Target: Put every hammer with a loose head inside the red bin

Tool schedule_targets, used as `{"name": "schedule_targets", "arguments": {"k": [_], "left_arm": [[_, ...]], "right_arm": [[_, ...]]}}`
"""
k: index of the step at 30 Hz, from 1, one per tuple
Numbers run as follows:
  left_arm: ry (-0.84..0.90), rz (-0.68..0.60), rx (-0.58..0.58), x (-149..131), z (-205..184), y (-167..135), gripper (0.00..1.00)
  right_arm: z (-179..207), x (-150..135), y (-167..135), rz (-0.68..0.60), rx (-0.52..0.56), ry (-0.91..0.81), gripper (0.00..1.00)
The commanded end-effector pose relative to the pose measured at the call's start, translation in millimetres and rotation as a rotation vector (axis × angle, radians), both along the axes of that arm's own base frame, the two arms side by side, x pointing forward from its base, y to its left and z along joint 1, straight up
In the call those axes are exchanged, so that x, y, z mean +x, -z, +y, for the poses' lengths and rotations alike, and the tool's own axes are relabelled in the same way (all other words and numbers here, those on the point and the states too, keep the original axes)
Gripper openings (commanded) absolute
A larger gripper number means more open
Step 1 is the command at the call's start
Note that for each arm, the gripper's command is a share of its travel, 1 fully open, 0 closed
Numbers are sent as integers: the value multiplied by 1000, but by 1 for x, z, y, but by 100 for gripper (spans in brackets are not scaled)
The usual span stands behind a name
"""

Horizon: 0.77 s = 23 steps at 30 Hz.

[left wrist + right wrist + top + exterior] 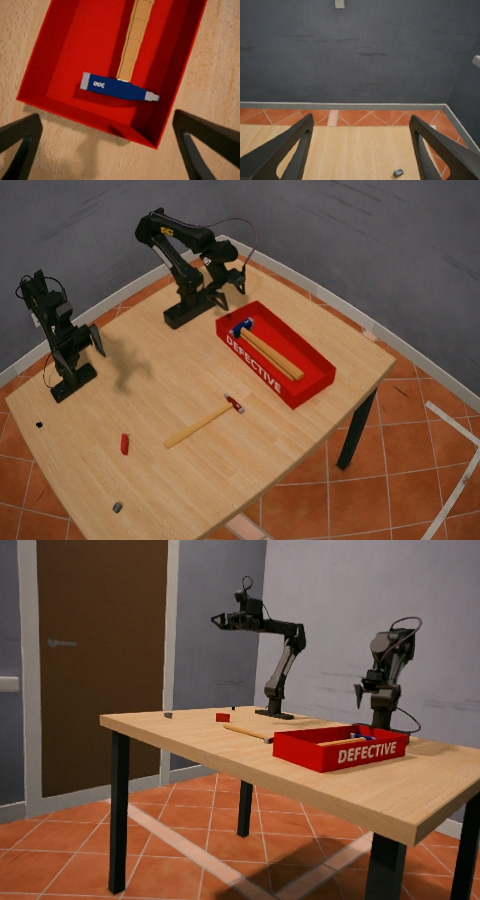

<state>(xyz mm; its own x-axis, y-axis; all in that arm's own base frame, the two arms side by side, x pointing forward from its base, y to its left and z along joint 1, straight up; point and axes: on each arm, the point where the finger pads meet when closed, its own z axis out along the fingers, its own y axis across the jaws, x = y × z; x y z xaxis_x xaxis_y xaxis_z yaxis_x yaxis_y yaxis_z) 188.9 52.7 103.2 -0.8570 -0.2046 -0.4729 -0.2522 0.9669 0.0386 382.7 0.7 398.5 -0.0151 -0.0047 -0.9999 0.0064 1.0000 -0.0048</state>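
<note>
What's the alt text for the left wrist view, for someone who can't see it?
A blue-headed hammer with pale metal ends and a wooden handle lies in a red bin, its handle running out of the top of the picture. Below, the left gripper is open, one dark finger on each side, nothing between them touching the hammer.
</note>
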Motion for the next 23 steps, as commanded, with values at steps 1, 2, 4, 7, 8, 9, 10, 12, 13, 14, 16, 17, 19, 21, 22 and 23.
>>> {"name": "schedule_targets", "arguments": {"k": [1, 2, 4, 7, 8, 9, 10, 12, 13, 14, 16, 17, 19, 21, 22, 23], "left_arm": [[4, -11, 3, 2, 0, -3, 100], [4, -11, 3, 2, 0, -3, 100], [4, -11, 3, 2, 0, -3, 100], [4, -11, 3, 2, 0, -3, 100], [4, -11, 3, 2, 0, -3, 100], [4, -11, 3, 2, 0, -3, 100], [4, -11, 3, 2, 0, -3, 100], [4, -11, 3, 2, 0, -3, 100], [4, -11, 3, 2, 0, -3, 100], [4, -11, 3, 2, 0, -3, 100], [4, -11, 3, 2, 0, -3, 100], [4, -11, 3, 2, 0, -3, 100], [4, -11, 3, 2, 0, -3, 100], [4, -11, 3, 2, 0, -3, 100], [4, -11, 3, 2, 0, -3, 100], [4, -11, 3, 2, 0, -3, 100]], "right_arm": [[-2, -3, -14, -23, 5, 0, 100], [-2, -3, -14, -23, 5, 0, 100], [-2, -3, -14, -23, 5, 0, 100], [0, -2, -12, -24, 5, -6, 100], [0, -2, -12, -24, 5, -6, 100], [0, -2, -12, -24, 5, -6, 100], [0, -2, -12, -24, 5, -6, 100], [0, -2, -12, -24, 5, -6, 100], [0, -2, -12, -24, 5, -6, 100], [0, -2, -12, -24, 5, -6, 100], [0, -2, -12, -24, 5, -6, 100], [0, -2, -12, -24, 5, -6, 100], [0, -2, -12, -24, 5, -6, 100], [0, -2, -12, -24, 5, -6, 100], [0, -2, -12, -24, 5, -6, 100], [0, -2, -12, -24, 5, -6, 100]]}}
